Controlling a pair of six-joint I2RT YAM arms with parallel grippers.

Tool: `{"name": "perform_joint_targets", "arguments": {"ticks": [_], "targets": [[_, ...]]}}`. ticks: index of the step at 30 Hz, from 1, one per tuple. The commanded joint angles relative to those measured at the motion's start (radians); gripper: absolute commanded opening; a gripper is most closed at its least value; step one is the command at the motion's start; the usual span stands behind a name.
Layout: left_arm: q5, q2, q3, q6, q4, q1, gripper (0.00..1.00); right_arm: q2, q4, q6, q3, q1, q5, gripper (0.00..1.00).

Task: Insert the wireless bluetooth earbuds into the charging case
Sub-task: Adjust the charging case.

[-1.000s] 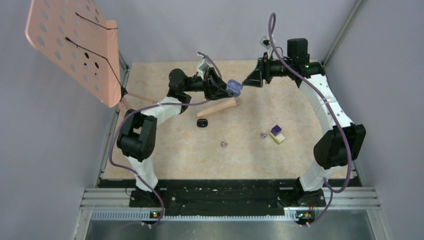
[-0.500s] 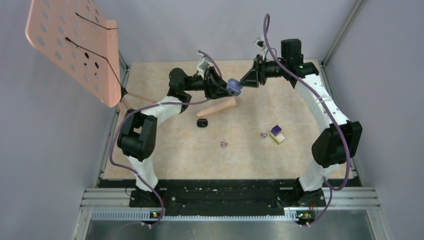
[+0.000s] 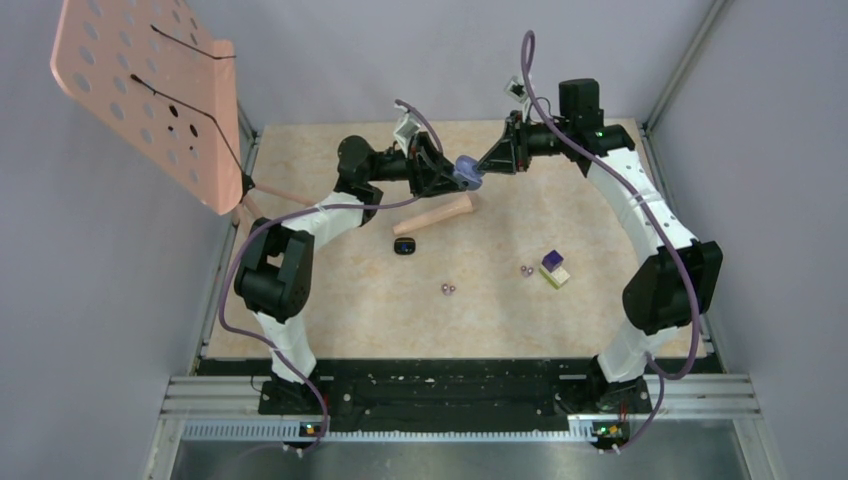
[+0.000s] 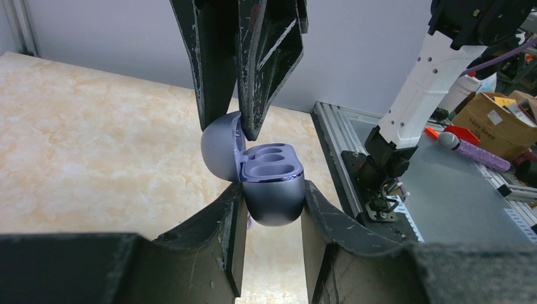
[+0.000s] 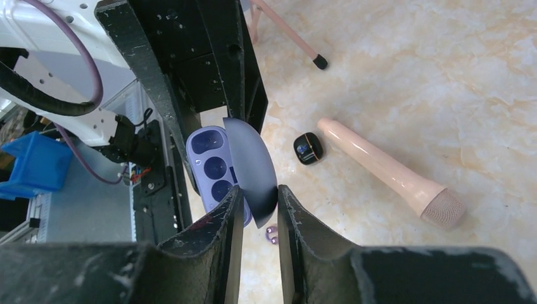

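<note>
Marbled bench (image 3: 350, 300): charging case (image 4: 273, 201) aloft, left tool (image 4: 272, 192) clamped on its base, mouth facing right tool (image 5: 258, 192), which pinches the open lid (image 5: 250, 158); purple earbuds (image 3: 448, 289) loose below.

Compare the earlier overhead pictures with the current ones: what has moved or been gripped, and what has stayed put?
The right gripper moved left to the charging case and closed its fingers on its open lid. The left gripper kept holding the case's body, unmoved. The earbuds, pink microphone and purple-and-cream block lie where they were.
</note>
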Motion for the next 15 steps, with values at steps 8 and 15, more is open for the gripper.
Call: {"name": "perform_joint_targets", "arguments": {"ticks": [8,15], "targets": [[-0.085,-0.004,0.021,0.017,-0.061,0.0,0.31,-0.021,-0.04,-0.148,0.084,0.041,0.115,0.0],[-0.134,-0.018,0.006,0.091,-0.189,0.0,0.54,-0.092,-0.087,-0.421,0.082,0.119,0.34,0.0]]}}
